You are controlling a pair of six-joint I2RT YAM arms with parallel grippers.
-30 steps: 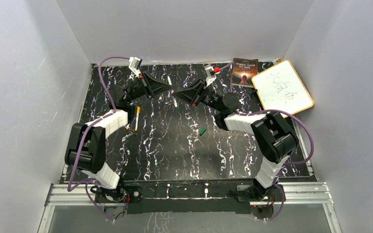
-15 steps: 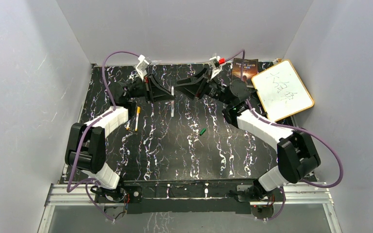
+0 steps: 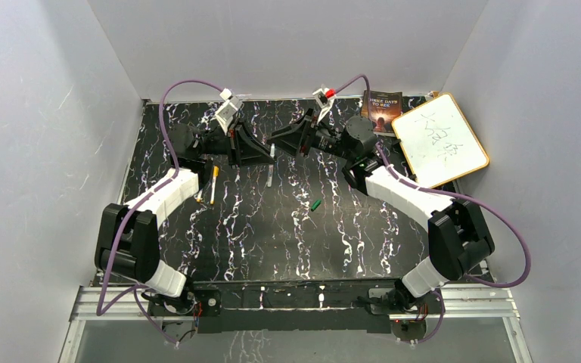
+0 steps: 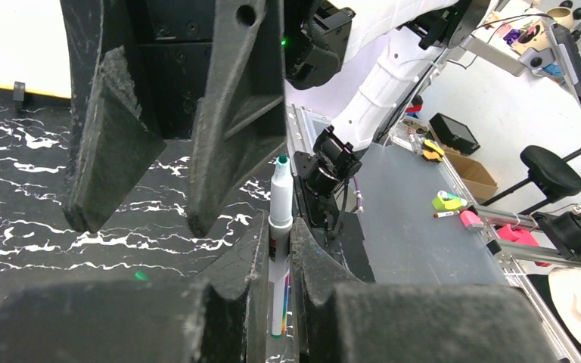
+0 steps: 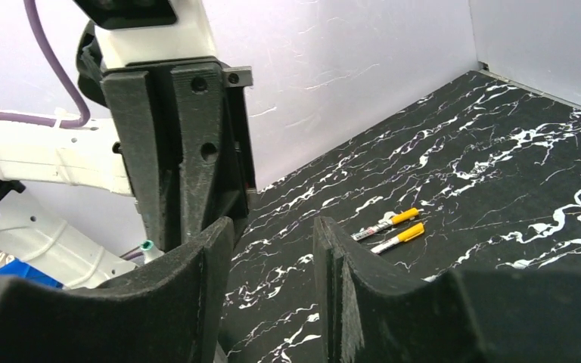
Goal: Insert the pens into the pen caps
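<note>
My left gripper is shut on a whitish pen with a bare green tip. In the top view the left gripper holds this pen above the back middle of the table. My right gripper is open and empty, facing the left one closely. In the right wrist view my right gripper shows a wide gap, and the pen's green tip is to its left. A green cap lies loose on the table. Two pens with yellow caps lie at the left, also seen in the right wrist view.
A whiteboard and a small book lie at the back right corner. Grey walls enclose the black marbled table on three sides. The arm bases stand on the metal rail at the near edge.
My left gripper has moved a little toward the near edge with the pen, which now hangs below its fingertips. My right arm has swung its elbow out to the right, and its gripper stays facing the left one.
</note>
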